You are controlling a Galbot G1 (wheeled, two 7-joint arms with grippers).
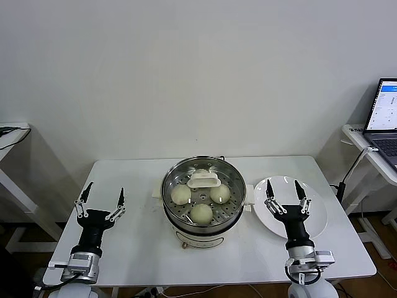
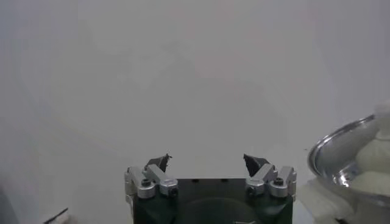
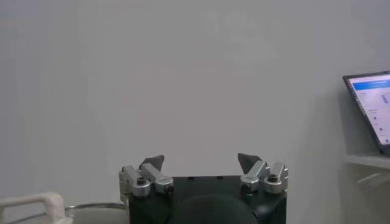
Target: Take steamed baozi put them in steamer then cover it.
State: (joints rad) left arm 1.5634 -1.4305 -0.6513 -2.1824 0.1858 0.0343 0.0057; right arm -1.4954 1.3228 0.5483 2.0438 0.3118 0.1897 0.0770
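The steel steamer stands at the table's middle on its white base. The clear glass cover lies on it, its white block handle toward the far side. Three cream baozi show through the glass on the perforated tray; a fourth is hidden by the handle. My left gripper is open and empty, fingers pointing forward, left of the pot. My right gripper is open and empty over the white plate. The left wrist view shows the left gripper and the pot's rim. The right wrist view shows the right gripper and the cover's handle.
An empty flat white plate lies right of the steamer. A laptop sits on a side stand at the far right. Another side table stands at the left. The white table ends close in front of both arms.
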